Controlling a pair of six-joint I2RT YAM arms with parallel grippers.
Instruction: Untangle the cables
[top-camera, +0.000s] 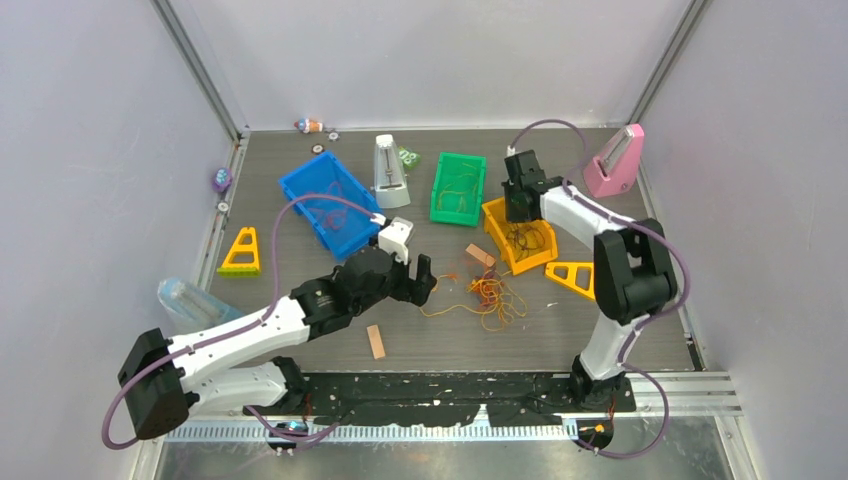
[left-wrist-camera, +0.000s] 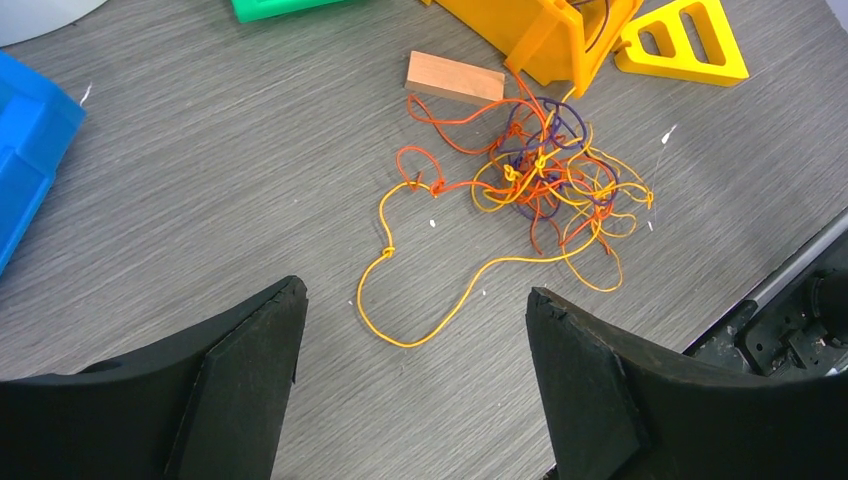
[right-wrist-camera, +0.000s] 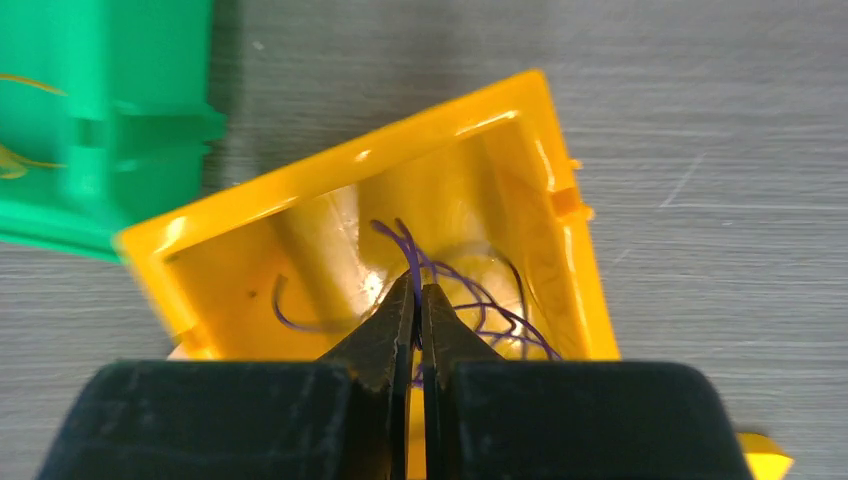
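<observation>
Nearest to the lens are the two black fingers (left-wrist-camera: 250, 370) of the left hand (left-wrist-camera: 415, 300). They stand wide apart above the grey tabletop (left-wrist-camera: 150, 200) and hold nothing. Between them on the tabletop lies a long yellow loop (left-wrist-camera: 400, 345) that runs out of the cables (left-wrist-camera: 550, 180). I think the step now is to take one strand out of the heap. This loop is a good place for it, because it lies alone, apart from the dense middle. The hand should come straight down and close on this single strand only. Then it should draw the strand away slowly, so that the whole bunch is not dragged along.

The right hand (right-wrist-camera: 418, 290) is closed tight over the yellow bin (right-wrist-camera: 480, 130). A purple strand (right-wrist-camera: 395, 240) runs into the slit between its tips, so it seems to pinch this strand. It would do well to let go low, inside the bin.

The cables make a loose tangle on the tabletop, just beside the yellow bin and near a small wooden block (left-wrist-camera: 455, 78). Most strands are orange and yellow, with some dark purple ones in the middle. Small knots (left-wrist-camera: 388, 250) sit along the strands. More purple strands lie on the bottom of the bin.
</observation>
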